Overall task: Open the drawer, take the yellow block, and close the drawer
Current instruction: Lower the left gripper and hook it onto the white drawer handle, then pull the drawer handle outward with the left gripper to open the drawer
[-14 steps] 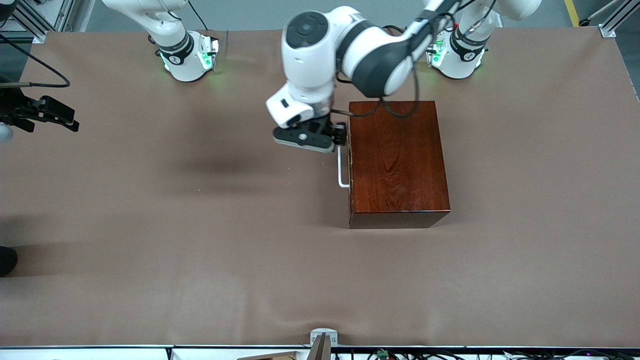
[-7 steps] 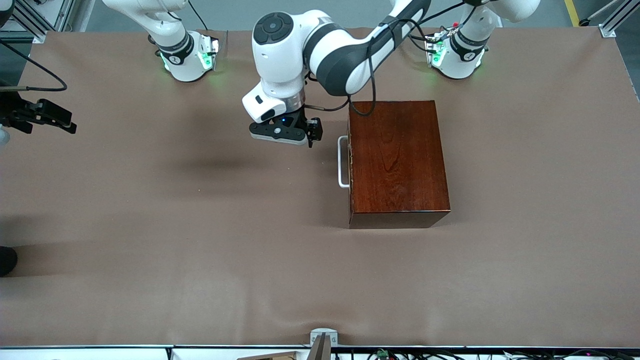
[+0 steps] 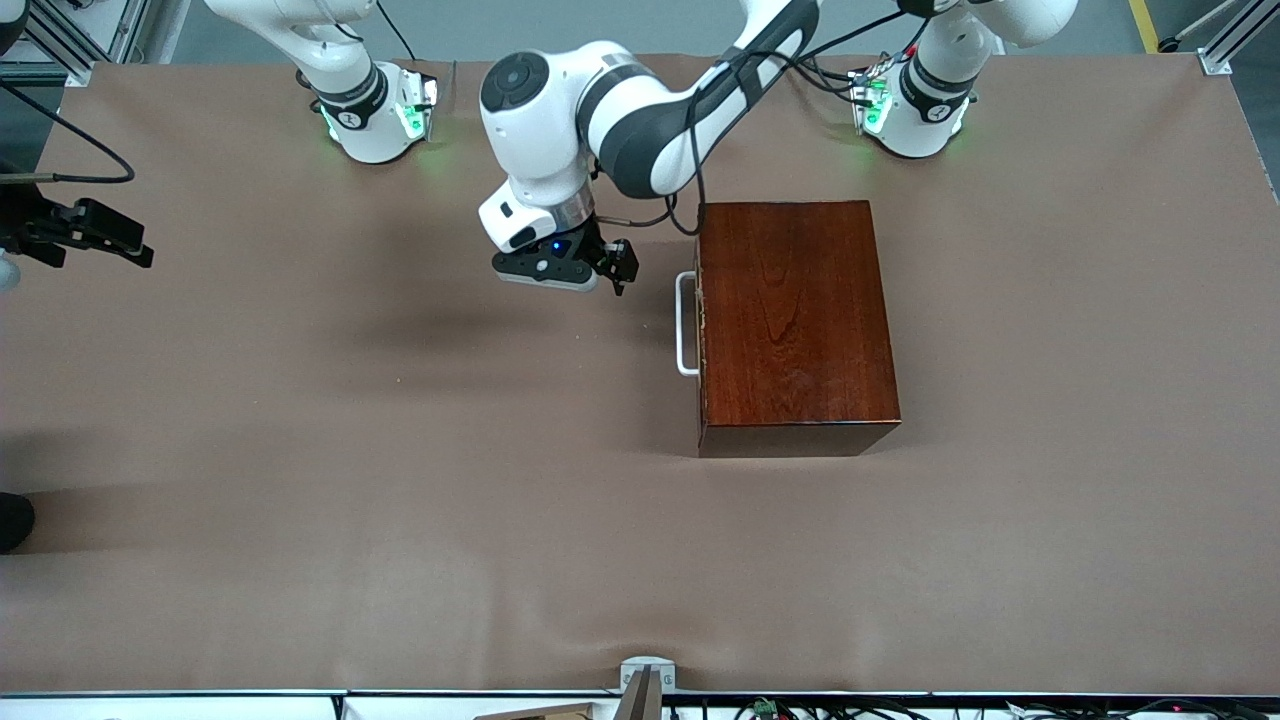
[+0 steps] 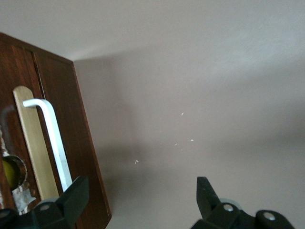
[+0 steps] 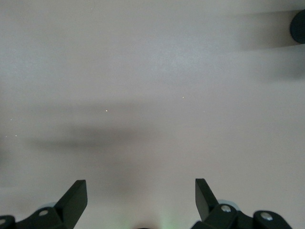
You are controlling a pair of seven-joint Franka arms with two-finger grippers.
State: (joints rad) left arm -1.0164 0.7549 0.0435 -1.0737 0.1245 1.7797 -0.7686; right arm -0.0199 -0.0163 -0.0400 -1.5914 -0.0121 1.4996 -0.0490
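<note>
A sec ago the left gripper (image 3: 612, 270) was right at the white handle (image 3: 684, 325). Now it has backed off toward the right arm's end of the table & holds nothing. The drawer (image 4: 33, 143) is still shut in the dark brown box (image 3: 795, 320), so step 1 isn't done yet. Maybe the grab missed, or the arm is lining up for another go.

The box sits a bit above the middle of the frame. The yellow block can't be seen in the front view. In the left wrist view a bit of yellow shows thru a round hole in the drawer front, prob. the block inside.

The left arm comes from the top of the frame and bends down. Its gripper hangs well above the bare table (image 3: 400, 500), just beside the handle, not touching, fingers spread wide.

The right gripper (image 3: 120, 235) waits at the frame's edge, at its own end of the table, fingers spread wide too, nothing in them.
</note>
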